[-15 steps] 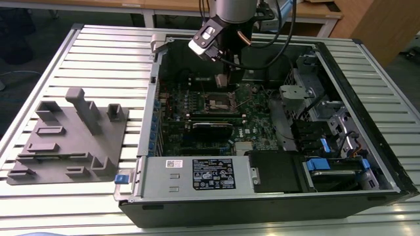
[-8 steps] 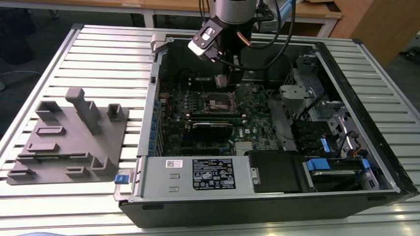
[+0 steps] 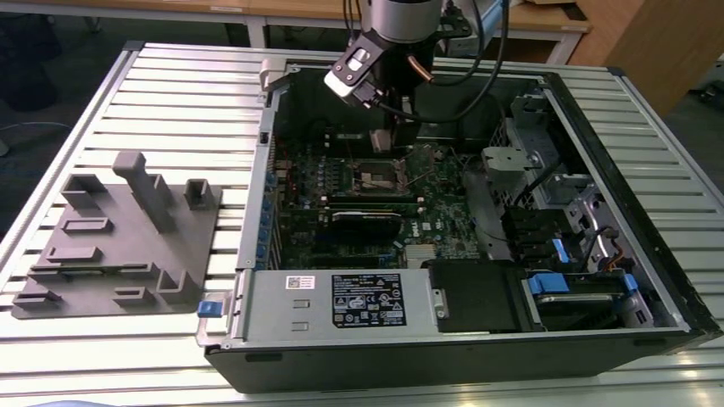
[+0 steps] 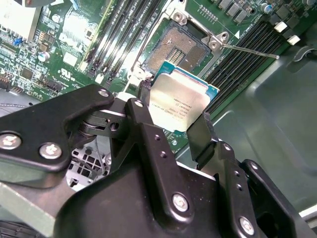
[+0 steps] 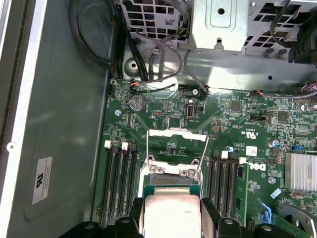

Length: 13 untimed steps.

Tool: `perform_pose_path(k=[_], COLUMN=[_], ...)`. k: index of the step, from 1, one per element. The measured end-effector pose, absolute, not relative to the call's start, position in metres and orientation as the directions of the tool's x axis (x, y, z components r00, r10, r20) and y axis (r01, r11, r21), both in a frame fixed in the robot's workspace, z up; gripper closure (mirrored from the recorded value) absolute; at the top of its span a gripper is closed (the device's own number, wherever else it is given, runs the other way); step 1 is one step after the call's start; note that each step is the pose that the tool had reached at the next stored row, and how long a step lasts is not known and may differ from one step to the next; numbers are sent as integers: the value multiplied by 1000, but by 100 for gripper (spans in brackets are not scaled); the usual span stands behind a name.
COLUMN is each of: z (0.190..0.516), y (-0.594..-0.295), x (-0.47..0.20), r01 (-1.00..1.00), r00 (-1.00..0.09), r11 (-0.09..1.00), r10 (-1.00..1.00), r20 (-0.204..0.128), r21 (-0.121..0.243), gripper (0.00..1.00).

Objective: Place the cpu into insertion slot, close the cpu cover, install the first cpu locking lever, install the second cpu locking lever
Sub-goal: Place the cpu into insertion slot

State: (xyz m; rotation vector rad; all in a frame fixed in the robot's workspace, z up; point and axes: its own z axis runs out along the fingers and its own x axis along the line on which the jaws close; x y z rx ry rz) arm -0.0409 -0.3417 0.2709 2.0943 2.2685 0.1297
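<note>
Overhead, the arm stands nearly upright over the far part of the open computer case. Its wrist points straight down at the green motherboard, and a camera block juts toward the exterior view's left. The gripper is clamped on the cpu. In the second wrist view two black fingers pinch opposite edges of the chip. It hangs tilted with its silver-tan top showing, just above and beside the insertion slot, apart from it. The slot lies bare with its grid of contacts open to view, and a thin locking lever sticks out from one corner. In the first wrist view the cpu cover is tipped up off the slot, a thin silvery frame with green board seen through its cut-out. The chip sits between the fingers on the camera's side of it. In the exterior view the chip shows as a small light plate at the fingertips, but whether the cover stands up there cannot be made out. The first wrist view cuts the chip off at the picture's edge, and the chip covers most of the slot. In the second wrist view the black linkage hides much of the board close to the camera. The case rests on a slatted table, with a grey fixture block well apart on the exterior view's left.
</note>
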Motion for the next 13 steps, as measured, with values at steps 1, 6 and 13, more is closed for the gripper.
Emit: perform_pose_path(k=[1,6,13], z=[270,268,266], y=[-342,-342,-342], x=[-41,-41,-41], r01=[992,992,992], r00=[-81,-81,-81], r11=[78,78,78], r10=[997,997,997], r20=[19,19,19], r21=[96,96,96], gripper=[46,46,46])
